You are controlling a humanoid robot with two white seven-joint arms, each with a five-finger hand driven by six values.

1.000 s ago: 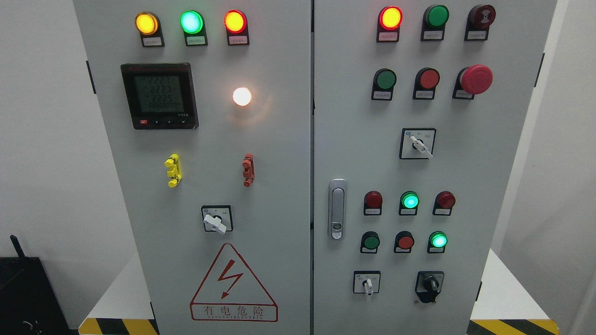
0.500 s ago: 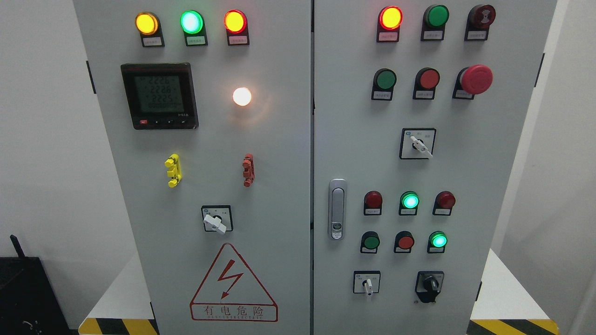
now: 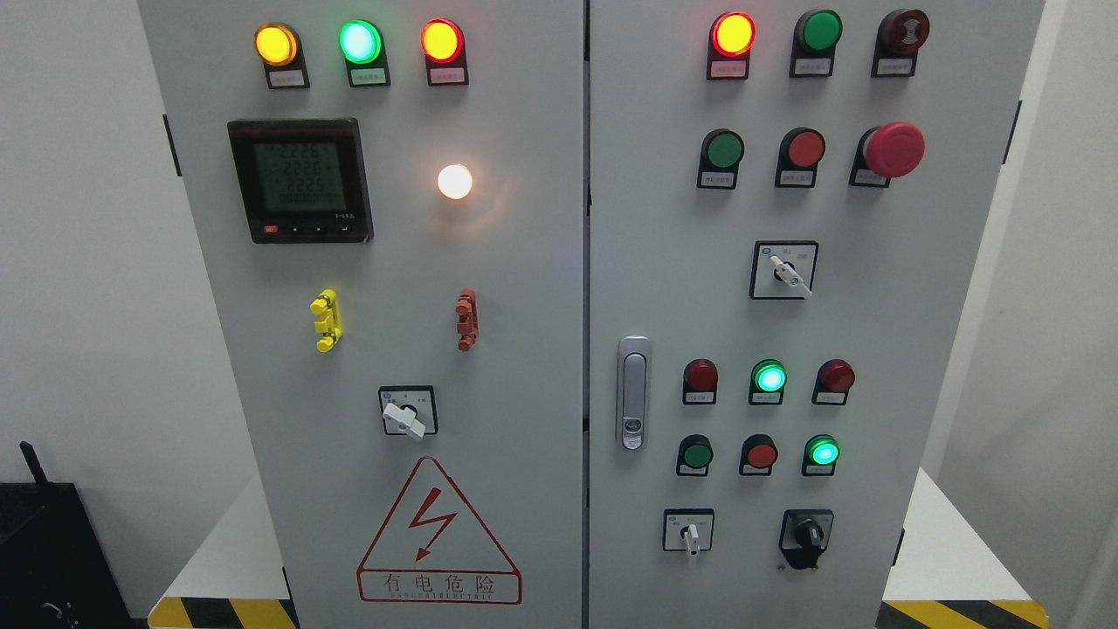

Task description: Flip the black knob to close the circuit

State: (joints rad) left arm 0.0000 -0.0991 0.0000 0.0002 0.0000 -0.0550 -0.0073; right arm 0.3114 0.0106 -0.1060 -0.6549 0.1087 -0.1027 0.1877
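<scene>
Directly ahead of me stands a grey electrical cabinet [image 3: 524,262] with two doors, and neither of my hands appears in the view, so I cannot tell whether they are open or closed. The black knob [image 3: 806,533] sits low on the right door, in a black square bezel, to the right of a small white-handled selector switch [image 3: 690,533] and below and to the right of the silver door latch [image 3: 632,393]. Nothing touches the knob. Above the knob, relative to the latch's right side, two rows of three round indicators show: the upper row has a lit green lamp [image 3: 769,377] between two dark red ones, and the lower row ends in another lit green lamp [image 3: 823,452]. Higher above the latch sits a second white selector switch [image 3: 786,273], and above that a large red mushroom button [image 3: 893,149]. Left of the latch, on the other door, a white rotary switch [image 3: 404,418] sits above a red-bordered warning triangle [image 3: 437,535]. Farther up that door a digital meter [image 3: 300,180] shows lit digits beside a glowing white lamp [image 3: 454,182].
</scene>
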